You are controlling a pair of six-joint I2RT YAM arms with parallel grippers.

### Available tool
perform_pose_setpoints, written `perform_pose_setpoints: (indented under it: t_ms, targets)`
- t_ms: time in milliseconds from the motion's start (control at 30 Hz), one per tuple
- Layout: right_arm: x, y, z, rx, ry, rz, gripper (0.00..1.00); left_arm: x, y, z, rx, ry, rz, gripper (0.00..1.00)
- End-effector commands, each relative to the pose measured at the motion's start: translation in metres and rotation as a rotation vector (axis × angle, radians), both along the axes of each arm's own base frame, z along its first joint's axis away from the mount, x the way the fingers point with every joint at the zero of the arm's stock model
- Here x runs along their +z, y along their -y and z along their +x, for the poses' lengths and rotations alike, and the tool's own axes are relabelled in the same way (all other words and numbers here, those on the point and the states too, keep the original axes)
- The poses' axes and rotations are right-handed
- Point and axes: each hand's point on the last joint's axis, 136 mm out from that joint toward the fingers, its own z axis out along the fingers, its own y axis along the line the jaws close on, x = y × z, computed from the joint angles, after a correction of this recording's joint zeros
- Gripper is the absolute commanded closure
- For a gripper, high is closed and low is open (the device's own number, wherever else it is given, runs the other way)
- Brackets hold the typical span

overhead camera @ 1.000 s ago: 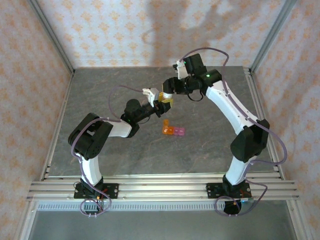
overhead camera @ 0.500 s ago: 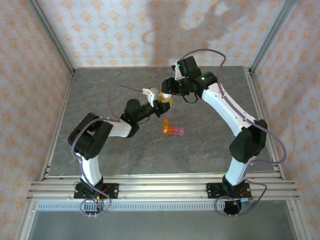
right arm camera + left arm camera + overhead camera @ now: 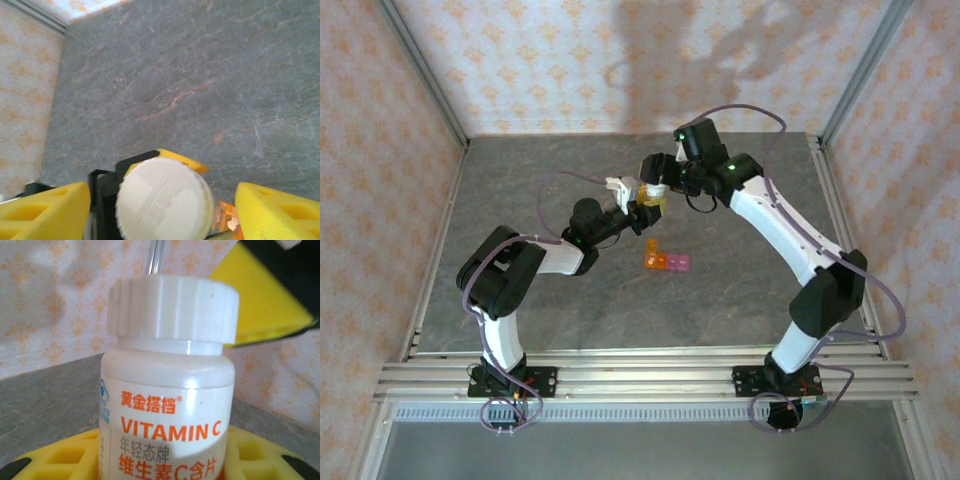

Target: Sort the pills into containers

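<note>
My left gripper (image 3: 645,207) is shut on a white bottle (image 3: 167,390) with orange "VITAMIN C" lettering and holds it upright above the table; its ribbed white cap (image 3: 172,307) is on. My right gripper (image 3: 656,182) hangs over the cap (image 3: 162,202), open, with one yellow finger (image 3: 45,210) on each side and a gap to the cap. One of those right fingers (image 3: 265,300) shows behind the cap in the left wrist view. The containers (image 3: 666,261), a short strip of orange and pink cells, lie on the table just in front of the bottle. The pills are hidden.
The grey marbled table (image 3: 740,290) has metal rails along both sides and the near edge. Patterned walls close in the back and sides. The orange end of the strip (image 3: 227,220) peeks out below the cap in the right wrist view.
The right gripper's jaws closed on the cap half a second ago and have now spread apart from it. The right arm's elbow swung slightly right. The left gripper and bottle stayed put.
</note>
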Motion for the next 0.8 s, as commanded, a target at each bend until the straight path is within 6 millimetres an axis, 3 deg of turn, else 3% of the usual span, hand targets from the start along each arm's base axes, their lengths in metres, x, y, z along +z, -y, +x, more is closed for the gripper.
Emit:
perform_pose_setpoints:
  t_ms: [0,167,367,767]
  targets:
    - [0.04,0.02,-0.003,-0.014,0.09,0.022,0.23,0.023,0.001,-0.003,-0.02,0.09,-0.029,1.0]
    - [0.045,0.025,0.001,0.062,0.125,-0.022,0.24,0.024,0.002,-0.005,-0.036,0.09,-0.029,1.0]
    - [0.033,0.011,0.002,0.189,0.075,-0.075,0.24,0.025,0.005,-0.005,-0.052,0.087,-0.034,1.0]
    - [0.01,-0.001,0.007,0.229,0.02,-0.093,0.29,0.028,0.006,-0.006,-0.063,0.084,-0.042,1.0]
